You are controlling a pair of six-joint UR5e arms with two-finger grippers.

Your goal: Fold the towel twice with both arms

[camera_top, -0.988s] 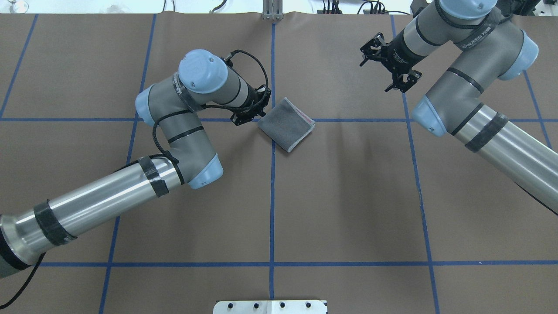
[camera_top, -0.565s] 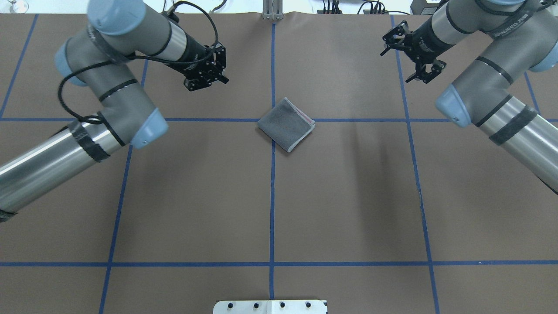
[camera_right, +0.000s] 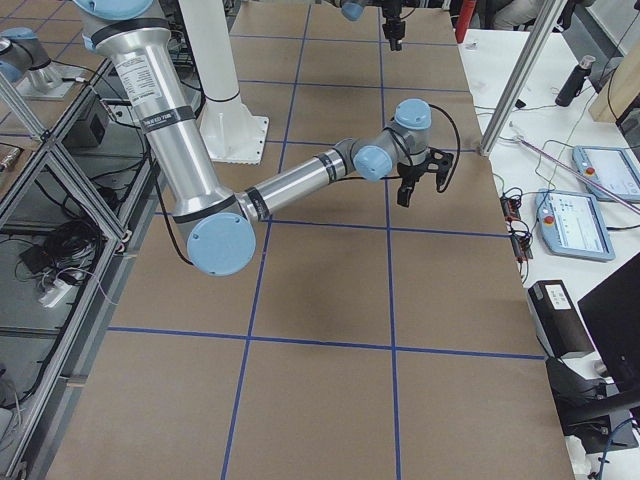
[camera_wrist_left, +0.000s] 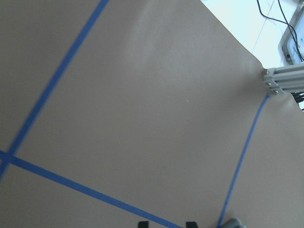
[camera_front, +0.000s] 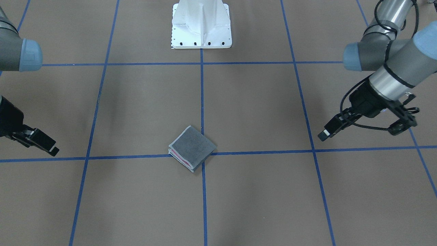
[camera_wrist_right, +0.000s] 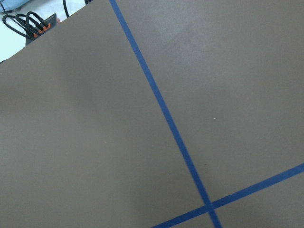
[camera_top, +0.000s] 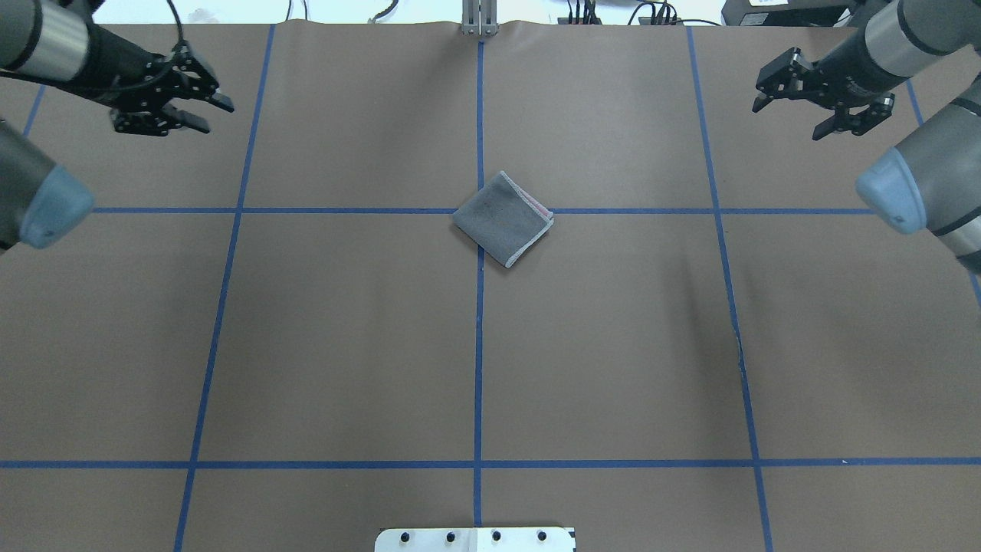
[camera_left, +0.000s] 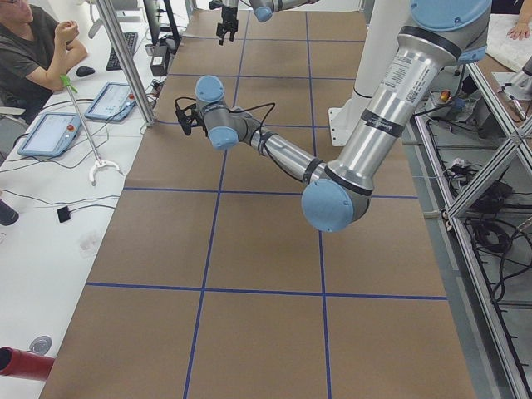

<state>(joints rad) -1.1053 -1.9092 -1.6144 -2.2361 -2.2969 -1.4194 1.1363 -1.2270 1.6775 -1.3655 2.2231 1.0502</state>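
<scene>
Two arms: both hang over the table's far corners, well apart from the towel.
Towel [camera_top: 502,218]: lies near the middle of the table [camera_top: 613,345], a little toward the far edge, on a crossing of blue tape lines [camera_top: 479,368]. It is folded into a small thick square and turned cornerwise to the table's edges. The dark grey face is up, with a light grey hem along two sides. In the front-facing view pink layers show at its open edge [camera_front: 192,148].
Left gripper [camera_top: 218,115]: near the far left corner, fingers partly open and holding nothing.
Right gripper [camera_top: 787,123]: near the far right corner, fingers spread wide and empty.
Wrist views: mostly brown table cover and blue lines.
Pedestal base [camera_front: 201,24]: white, at the middle of the near edge.
</scene>
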